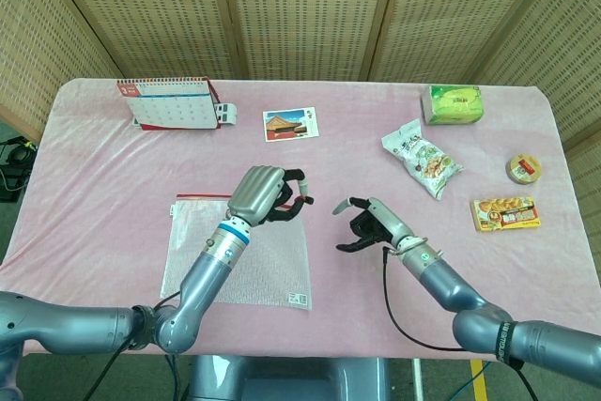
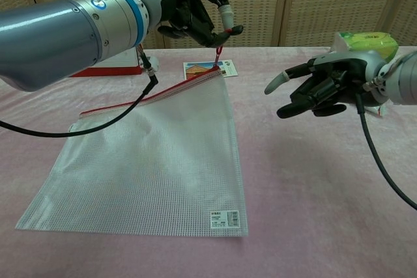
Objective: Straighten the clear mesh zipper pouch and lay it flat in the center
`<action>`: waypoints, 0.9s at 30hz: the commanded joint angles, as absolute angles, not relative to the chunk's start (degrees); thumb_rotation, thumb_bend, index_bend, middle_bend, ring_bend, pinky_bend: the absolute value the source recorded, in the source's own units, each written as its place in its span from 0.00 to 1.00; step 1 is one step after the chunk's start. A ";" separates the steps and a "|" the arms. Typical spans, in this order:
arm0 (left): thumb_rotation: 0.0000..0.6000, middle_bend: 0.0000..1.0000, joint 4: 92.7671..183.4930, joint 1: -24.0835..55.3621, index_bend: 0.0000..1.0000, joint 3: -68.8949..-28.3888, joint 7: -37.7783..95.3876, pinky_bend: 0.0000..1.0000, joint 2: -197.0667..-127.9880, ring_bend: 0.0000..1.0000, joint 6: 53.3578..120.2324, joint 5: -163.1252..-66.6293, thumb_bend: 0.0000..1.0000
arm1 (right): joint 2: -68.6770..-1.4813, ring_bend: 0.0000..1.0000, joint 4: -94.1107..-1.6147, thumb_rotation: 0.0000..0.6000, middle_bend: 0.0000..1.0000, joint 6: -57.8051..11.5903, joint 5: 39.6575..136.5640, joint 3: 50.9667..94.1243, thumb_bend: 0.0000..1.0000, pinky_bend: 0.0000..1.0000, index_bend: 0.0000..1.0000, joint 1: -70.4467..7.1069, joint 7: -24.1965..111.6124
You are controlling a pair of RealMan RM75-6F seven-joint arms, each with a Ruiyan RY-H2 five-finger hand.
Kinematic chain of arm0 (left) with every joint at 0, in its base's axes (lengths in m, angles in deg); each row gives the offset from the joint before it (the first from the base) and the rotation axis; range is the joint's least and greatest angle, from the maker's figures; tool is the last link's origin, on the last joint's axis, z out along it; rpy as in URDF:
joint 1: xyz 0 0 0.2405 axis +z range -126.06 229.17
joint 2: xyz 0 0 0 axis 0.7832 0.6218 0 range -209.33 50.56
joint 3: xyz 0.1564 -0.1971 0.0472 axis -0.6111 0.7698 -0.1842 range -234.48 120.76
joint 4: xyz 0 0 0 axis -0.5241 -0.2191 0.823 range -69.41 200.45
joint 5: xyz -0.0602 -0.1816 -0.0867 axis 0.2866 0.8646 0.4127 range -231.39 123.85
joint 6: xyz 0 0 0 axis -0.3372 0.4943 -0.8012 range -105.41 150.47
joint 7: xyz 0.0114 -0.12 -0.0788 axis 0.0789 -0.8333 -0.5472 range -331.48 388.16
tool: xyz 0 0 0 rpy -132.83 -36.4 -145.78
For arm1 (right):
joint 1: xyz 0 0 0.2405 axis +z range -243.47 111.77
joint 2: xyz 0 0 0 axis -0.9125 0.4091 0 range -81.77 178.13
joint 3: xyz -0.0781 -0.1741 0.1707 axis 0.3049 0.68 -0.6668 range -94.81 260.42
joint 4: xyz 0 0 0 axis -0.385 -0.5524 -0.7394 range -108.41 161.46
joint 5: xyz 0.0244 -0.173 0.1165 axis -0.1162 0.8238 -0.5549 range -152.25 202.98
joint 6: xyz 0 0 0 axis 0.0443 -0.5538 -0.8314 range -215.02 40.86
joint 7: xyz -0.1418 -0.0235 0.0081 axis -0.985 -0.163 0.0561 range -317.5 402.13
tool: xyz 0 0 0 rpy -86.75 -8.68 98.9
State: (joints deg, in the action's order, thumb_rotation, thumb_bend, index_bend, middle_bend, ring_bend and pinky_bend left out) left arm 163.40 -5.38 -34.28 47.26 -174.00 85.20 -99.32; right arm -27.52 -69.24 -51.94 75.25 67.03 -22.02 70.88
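The clear mesh zipper pouch [image 1: 246,260] [image 2: 153,161] with a red zipper edge lies on the pink cloth left of centre, its far right corner lifted. My left hand [image 1: 266,196] [image 2: 195,10] pinches the red zipper pull [image 2: 218,53] at that corner and holds it above the table. My right hand [image 1: 369,225] [image 2: 320,85] hovers to the right of the pouch with fingers spread, holding nothing and apart from the pouch.
A desk calendar [image 1: 169,101] stands at the back left and a postcard [image 1: 290,124] lies behind the pouch. At the right lie a snack bag [image 1: 422,157], a green packet [image 1: 454,104], a small round tin [image 1: 524,169] and an orange snack pack [image 1: 506,212].
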 commanded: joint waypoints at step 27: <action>1.00 1.00 156.31 -6.28 0.86 -32.81 39.58 1.00 -182.18 0.93 84.87 -104.52 0.66 | -34.20 0.98 -68.34 1.00 0.96 -47.29 55.07 63.51 0.04 1.00 0.49 -16.06 62.67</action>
State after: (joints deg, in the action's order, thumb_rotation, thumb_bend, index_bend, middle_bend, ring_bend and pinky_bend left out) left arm 156.31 -6.28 -32.82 39.60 -182.17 84.86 -104.52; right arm -33.97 -68.41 -47.48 55.31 63.50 -16.23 62.91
